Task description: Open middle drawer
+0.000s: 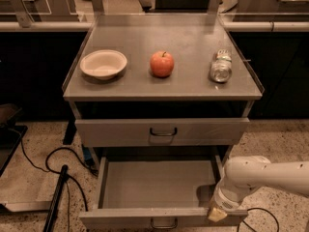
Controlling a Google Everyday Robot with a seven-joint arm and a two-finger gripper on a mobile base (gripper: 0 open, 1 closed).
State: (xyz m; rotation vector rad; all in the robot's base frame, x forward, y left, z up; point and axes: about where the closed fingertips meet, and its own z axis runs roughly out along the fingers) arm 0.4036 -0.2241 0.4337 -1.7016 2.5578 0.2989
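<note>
**Q:** Status of the middle drawer (154,182)?
**R:** Pulled well out, under the shut upper drawer (120,132). Only its bare grey floor shows inside.
**Q:** And the gripper (217,214)?
**R:** At that drawer's front right corner, against the rim. I cannot tell whether it is open or closed. On the worktop (164,33) a white bowl (103,64), an apple (161,64) and a can (221,66) on its side sit apart in a row.

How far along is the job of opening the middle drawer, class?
Done: the middle drawer is pulled well out, its floor showing. In hand: the gripper is at the drawer's front right corner. Left: probably to pull the drawer a little further out, let go and draw the arm away.
</note>
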